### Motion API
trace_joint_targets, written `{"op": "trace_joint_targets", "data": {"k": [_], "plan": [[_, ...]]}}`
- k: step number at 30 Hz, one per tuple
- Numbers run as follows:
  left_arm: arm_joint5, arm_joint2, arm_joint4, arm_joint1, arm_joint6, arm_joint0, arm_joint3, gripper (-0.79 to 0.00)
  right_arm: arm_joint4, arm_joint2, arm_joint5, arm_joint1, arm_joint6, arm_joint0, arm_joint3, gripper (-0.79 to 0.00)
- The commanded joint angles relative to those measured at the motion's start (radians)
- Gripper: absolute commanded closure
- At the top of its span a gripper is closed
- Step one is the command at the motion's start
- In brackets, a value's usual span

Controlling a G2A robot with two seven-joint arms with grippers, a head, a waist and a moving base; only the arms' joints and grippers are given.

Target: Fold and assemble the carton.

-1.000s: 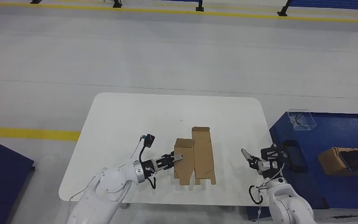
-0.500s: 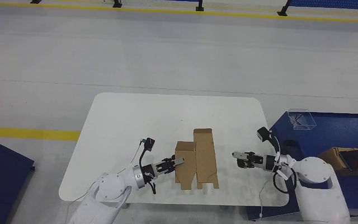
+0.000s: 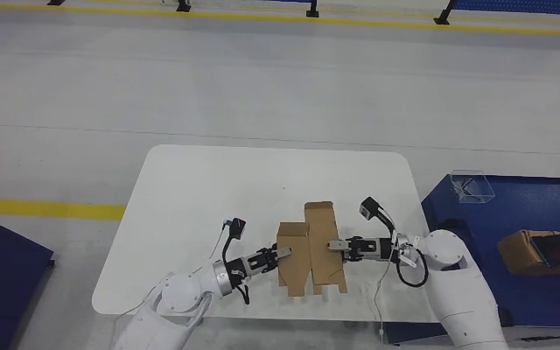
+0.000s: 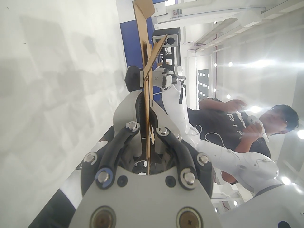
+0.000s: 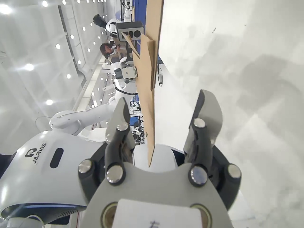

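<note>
Flattened brown cardboard carton (image 3: 308,262) between two pincers at the white tabletop's (image 3: 219,192) near middle.
The left pincer (image 3: 282,255) is clenched on one side edge; the right pincer (image 3: 332,246) is spread, its fingers straddling the opposite edge.

White table (image 3: 175,201) w/ rounded corners on pale grey floor (image 3: 262,87). Yellow floor line (image 3: 61,209) to table's left; 2nd yellow line (image 3: 262,17) along far edge. Blue platform (image 3: 507,206) just beside table's right side, w/ clear plastic box (image 3: 470,185) on it. Dark blue panel (image 3: 17,262) near left. Left wrist view: white ceiling beams (image 4: 247,17), bright ceiling lights (image 4: 258,62), perforated wall panel (image 4: 204,81).
</note>
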Motion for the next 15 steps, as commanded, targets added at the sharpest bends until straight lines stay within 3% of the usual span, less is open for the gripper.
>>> {"op": "trace_joint_targets", "data": {"k": [1,2,3,4,10,15], "plan": [[-0.004,0.000,-0.016,0.000,-0.009,0.000,0.007,0.000,0.014,-0.010,-0.006,0.000,0.002,-0.007,-0.009,0.000],[-0.007,-0.001,-0.023,0.000,-0.014,0.000,0.010,0.000,0.019,-0.011,-0.007,0.001,-0.001,-0.010,-0.012,0.000],[-0.013,-0.006,-0.029,0.000,-0.011,0.001,0.012,-0.055,0.025,-0.013,-0.006,0.002,-0.001,-0.013,-0.015,0.000],[-0.019,-0.009,-0.031,0.001,-0.007,0.004,0.012,-0.785,0.030,-0.014,-0.005,0.003,-0.001,-0.015,-0.019,0.000],[-0.044,-0.060,-0.085,0.011,-0.042,0.025,0.000,-0.785,0.034,-0.010,0.061,0.011,0.004,-0.014,-0.009,0.000],[-0.024,-0.180,-0.120,0.036,-0.072,0.065,-0.006,-0.785,0.034,-0.010,0.061,0.011,0.004,-0.014,-0.009,0.000]]}}
